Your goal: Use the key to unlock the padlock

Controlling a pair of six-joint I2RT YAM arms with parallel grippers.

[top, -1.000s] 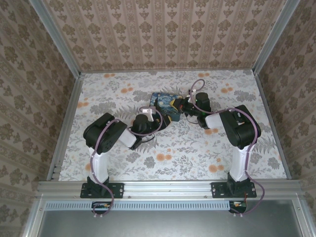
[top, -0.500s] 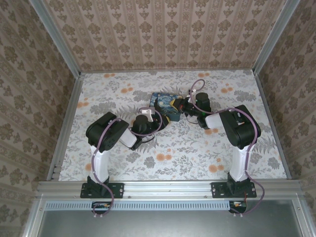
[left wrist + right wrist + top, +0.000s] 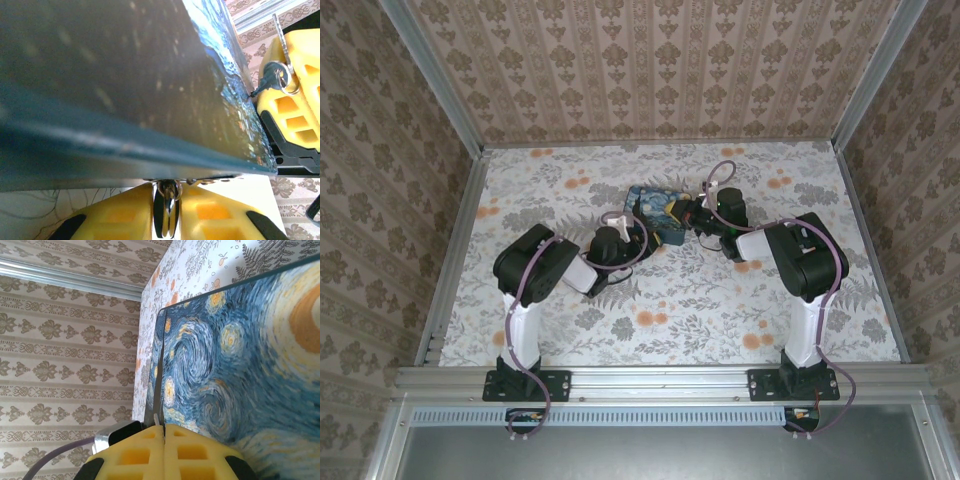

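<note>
While the Starry Night box point(image 3: 655, 213) sits mid-desk point(image 3: 720, 300), left claw point(image 3: 167, 200) is at its near-left edge, pinching the padlock point(image 3: 167, 215) right at the box's edge. Right claw point(image 3: 164, 429) is on the box's right side, pressed together on the key point(image 3: 280, 37). A ring point(image 3: 289, 82) and a second key point(image 3: 264, 82) dangle beside its finger.

light: bright, even | shadows: soft | left wrist: near box point(image 3: 125, 75) blurred
</note>
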